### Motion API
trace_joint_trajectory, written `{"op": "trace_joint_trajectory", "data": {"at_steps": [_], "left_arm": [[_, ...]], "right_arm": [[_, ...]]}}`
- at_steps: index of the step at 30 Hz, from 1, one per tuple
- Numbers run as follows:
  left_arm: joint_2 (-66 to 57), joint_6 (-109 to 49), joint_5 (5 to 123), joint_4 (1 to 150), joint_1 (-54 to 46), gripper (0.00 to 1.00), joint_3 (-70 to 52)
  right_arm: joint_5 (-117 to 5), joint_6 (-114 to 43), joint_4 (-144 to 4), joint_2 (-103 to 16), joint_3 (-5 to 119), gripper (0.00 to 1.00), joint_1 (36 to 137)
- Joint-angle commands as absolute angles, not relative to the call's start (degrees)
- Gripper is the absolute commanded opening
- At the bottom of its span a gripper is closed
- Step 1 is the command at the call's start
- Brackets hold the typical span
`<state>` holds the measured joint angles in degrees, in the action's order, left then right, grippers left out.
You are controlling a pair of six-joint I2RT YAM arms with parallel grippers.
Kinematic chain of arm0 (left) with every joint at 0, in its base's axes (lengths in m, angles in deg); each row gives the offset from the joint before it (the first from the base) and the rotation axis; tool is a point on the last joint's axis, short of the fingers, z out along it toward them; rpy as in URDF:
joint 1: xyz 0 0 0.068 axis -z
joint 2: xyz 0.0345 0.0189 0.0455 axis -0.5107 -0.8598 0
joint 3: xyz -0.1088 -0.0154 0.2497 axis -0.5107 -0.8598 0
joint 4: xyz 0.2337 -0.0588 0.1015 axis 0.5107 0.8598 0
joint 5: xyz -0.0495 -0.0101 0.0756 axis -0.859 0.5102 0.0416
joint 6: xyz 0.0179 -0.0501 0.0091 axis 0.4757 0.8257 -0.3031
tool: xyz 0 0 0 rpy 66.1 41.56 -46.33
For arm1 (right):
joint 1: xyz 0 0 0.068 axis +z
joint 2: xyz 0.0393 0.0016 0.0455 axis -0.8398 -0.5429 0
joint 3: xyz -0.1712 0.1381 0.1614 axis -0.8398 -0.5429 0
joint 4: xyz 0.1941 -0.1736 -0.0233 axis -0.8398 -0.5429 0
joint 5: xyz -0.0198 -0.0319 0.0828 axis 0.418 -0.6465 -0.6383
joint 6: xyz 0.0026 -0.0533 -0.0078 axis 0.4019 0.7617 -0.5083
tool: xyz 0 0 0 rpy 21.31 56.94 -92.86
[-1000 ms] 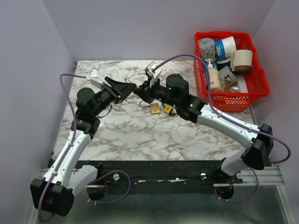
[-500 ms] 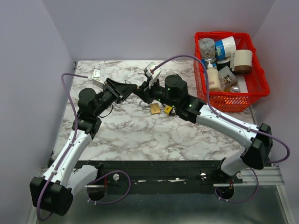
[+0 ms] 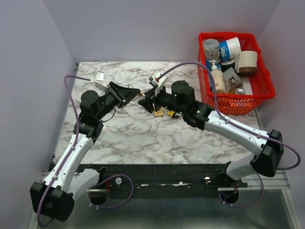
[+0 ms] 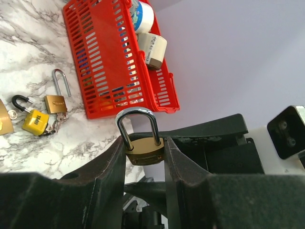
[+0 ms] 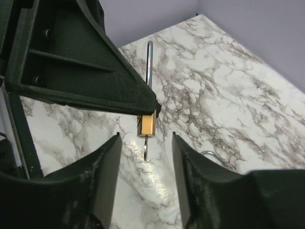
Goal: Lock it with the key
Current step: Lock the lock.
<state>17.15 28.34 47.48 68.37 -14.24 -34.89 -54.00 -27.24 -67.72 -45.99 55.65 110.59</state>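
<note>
The right end effector [image 3: 144,102] has drawn back from the left end effector [image 3: 136,90], its jaws wide and empty. We see the left one pinching the padlock [image 4: 143,150] above the desk [image 3: 143,136], presumably offering its underside to its partner. What seems the key [image 5: 145,150] sticks out sideways toward the right one. Both arms reach forward, elbows bent.

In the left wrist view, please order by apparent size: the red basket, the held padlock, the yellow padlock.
1. red basket
2. held padlock, but it is nearest the camera, so its true size is unsure
3. yellow padlock
</note>
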Motion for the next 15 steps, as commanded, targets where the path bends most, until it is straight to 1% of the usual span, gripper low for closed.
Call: {"op": "trace_joint_trajectory", "data": {"at_steps": [1, 5, 6, 9, 15], "left_arm": [[18.94, 25.46, 46.59, 70.26, -15.24, 0.0, -34.0], [18.86, 25.53, 46.24, 71.76, -15.33, 0.0, -33.65], [18.77, 25.71, 45.63, 71.94, -15.33, 0.0, -33.65], [18.42, 26.15, 45.62, 72.47, -15.33, 0.0, -33.65], [18.07, 26.51, 45.18, 72.47, -15.33, 0.0, -33.65]], "right_arm": [[-57.99, -25.44, -71.93, -42.12, 53.96, 0.61, 110.29], [-62.12, -26.05, -76.77, -40.02, 53.88, 0.61, 108.27], [-62.3, -25.88, -76.95, -39.84, 53.62, 0.57, 108.01], [-63.45, -24.39, -77.65, -39.92, 54.66, 0.53, 107.57], [-64.24, -23.06, -78.62, -43.08, 58.53, 0.5, 107.65]]}}
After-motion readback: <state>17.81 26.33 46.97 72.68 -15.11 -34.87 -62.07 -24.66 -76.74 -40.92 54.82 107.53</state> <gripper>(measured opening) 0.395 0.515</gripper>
